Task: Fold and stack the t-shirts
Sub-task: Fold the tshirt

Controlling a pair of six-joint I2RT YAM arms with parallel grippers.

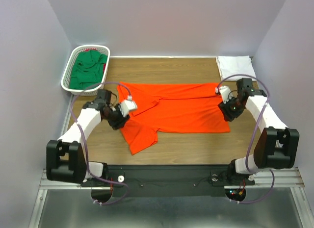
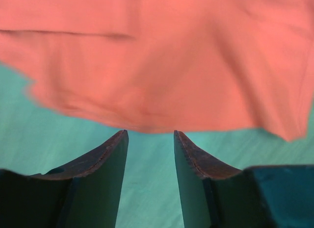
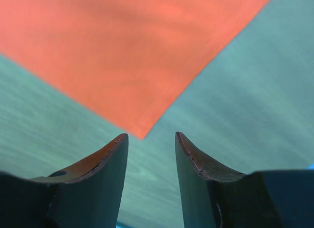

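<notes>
The bright orange-red t-shirt [image 1: 181,108] lies spread across the middle of the wooden table [image 1: 196,145], its upper part doubled over in a loose fold and one sleeve trailing toward the near edge on the left. The left gripper [image 2: 149,132] sits low at the shirt's left side. Its two dark fingers [image 2: 105,157] are parted with nothing between them, and the cloth's wavy edge lies just ahead of the tips. On the opposite side the right gripper [image 3: 149,135] hangs over bare wood by the shirt's right edge. Its fingers are also spread and empty, and a corner of the orange cloth points at the gap just in front of them. The dark green t-shirt [image 1: 88,68] is bunched inside a white mesh basket [image 1: 67,73] at the far left corner. The white t-shirt [image 1: 235,67] lies flat at the far right corner.
</notes>
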